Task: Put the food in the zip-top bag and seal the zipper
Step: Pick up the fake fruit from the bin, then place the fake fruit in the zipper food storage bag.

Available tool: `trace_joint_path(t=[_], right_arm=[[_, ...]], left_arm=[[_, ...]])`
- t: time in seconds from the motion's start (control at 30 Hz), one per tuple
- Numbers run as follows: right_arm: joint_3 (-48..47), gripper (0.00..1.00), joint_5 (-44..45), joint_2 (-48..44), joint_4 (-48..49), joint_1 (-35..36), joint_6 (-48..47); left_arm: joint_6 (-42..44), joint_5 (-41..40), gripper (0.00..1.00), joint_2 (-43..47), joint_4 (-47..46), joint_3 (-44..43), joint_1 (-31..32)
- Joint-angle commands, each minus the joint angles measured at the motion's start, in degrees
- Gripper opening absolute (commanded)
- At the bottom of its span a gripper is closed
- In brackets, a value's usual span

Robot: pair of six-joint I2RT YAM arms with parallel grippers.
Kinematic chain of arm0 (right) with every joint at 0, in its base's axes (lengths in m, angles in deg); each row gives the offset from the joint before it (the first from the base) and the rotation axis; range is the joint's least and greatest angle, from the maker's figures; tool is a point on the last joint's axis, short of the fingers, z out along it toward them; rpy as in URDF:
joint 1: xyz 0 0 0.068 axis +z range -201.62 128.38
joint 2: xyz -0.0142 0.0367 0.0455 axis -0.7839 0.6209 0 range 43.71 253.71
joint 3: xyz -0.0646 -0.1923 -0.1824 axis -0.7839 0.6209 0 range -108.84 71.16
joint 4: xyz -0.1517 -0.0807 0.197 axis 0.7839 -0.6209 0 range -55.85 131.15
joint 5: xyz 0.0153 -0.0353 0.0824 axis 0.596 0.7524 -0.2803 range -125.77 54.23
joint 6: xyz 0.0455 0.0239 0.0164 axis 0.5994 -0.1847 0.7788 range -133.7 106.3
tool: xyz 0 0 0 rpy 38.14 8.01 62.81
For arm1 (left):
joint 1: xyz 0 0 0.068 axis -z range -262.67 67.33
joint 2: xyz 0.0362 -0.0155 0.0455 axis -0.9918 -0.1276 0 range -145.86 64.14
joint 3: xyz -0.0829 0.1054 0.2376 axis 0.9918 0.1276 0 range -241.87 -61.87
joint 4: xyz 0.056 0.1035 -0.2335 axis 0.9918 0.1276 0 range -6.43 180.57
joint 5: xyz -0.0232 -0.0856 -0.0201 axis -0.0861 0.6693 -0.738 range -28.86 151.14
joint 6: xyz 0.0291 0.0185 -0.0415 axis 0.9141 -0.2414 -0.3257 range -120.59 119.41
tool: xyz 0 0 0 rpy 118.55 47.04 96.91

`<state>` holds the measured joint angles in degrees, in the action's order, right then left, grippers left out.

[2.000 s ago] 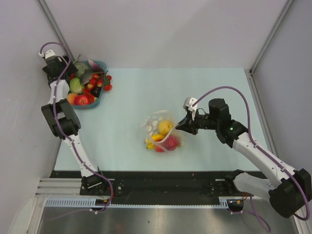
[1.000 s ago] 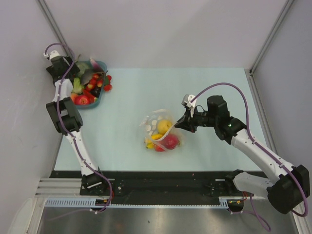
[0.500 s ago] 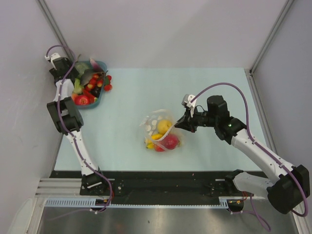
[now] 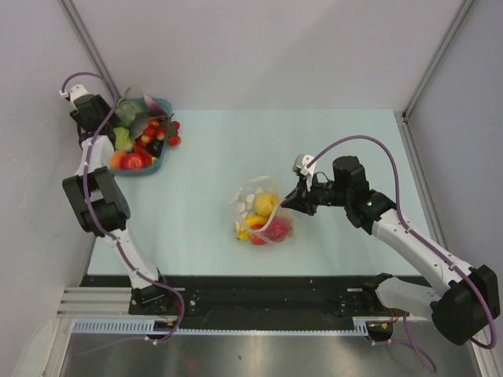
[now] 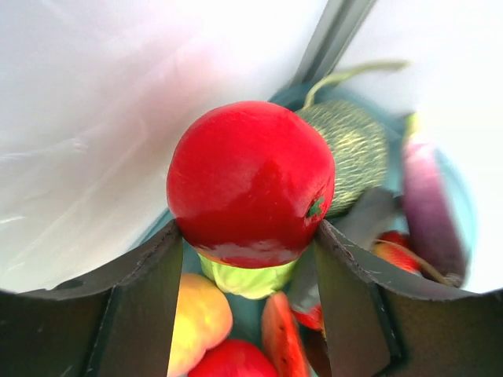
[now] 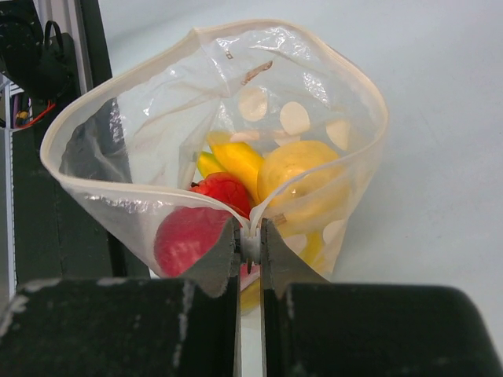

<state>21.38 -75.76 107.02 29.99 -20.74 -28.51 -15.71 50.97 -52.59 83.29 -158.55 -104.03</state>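
The zip-top bag (image 4: 259, 206) stands mid-table with its mouth open. Inside are a yellow round fruit (image 6: 302, 177), a red one (image 6: 192, 236) and other pieces. My right gripper (image 4: 292, 198) is shut on the whitish zipper (image 6: 204, 35) at the near corner of the mouth, seen in the right wrist view (image 6: 250, 236). My left gripper (image 5: 247, 236) is shut on a glossy red round fruit (image 5: 250, 182) and holds it over the basket of food. In the top view the left gripper (image 4: 106, 123) is at the basket's left edge.
The blue basket (image 4: 162, 104) at the back left holds more toy food: a netted green melon (image 5: 354, 149), a purple eggplant (image 5: 431, 212), a watermelon slice (image 5: 279, 334) and a peach (image 5: 200, 322). A red piece (image 4: 174, 140) lies beside the basket. The side wall is close to the left arm.
The left wrist has shifted left and slightly to the front at the basket's edge. The right gripper has pulled the bag's corner slightly, and the bag has shifted a little.
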Motion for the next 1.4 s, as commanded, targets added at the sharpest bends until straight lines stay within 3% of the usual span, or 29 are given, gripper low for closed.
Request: trace_joint_path(t=[0.0,0.13,0.3,0.47,0.6,0.83,1.07,1.17,1.27,1.3,1.37], right_arm=[[1.0,0.00,-1.1,-1.4,2.7,0.2,-0.4],[1.3,0.00,-1.2,-1.7,2.6,0.2,-1.2],[1.0,0.00,-1.4,-2.2,2.8,0.2,-1.5],[1.1,0.00,-0.9,-3.6,2.8,0.4,-1.4],[1.6,0.00,-0.4,-4.9,3.0,0.5,-1.3],[2.1,0.00,-0.1,-7.1,2.5,1.1,-1.4],[2.6,0.00,0.1,-8.3,1.6,1.6,-2.2],[2.5,0.00,0.3,-8.5,1.4,1.8,-2.3],[2.4,0.00,0.3,-9.0,0.6,1.7,-3.0],[2.4,0.00,0.3,-9.0,0.5,1.7,-3.2],[2.6,0.00,0.3,-9.3,0.3,1.7,-3.4]], left_arm=[[-0.3,1.5,0.50,9.7,-4.1,3.3,0.9],[1.0,8.5,0.50,16.7,-1.6,9.6,2.5],[11.9,22.4,0.50,38.2,-0.2,23.8,10.6],[18.2,36.6,0.50,53.2,20.1,29.5,22.7],[23.0,40.2,0.49,61.3,30.0,32.7,31.6],[25.6,37.4,0.50,58.4,38.9,34.4,48.7],[32.2,36.6,0.57,51.6,43.8,32.4,57.7],[35.2,34.3,0.67,46.9,48.8,29.9,60.6],[37.8,33.9,0.83,45.8,52.5,27.0,60.7],[38.7,34.2,0.99,47.1,52.7,26.3,60.7],[41.6,34.0,1.00,49.4,52.2,25.9,60.6]])
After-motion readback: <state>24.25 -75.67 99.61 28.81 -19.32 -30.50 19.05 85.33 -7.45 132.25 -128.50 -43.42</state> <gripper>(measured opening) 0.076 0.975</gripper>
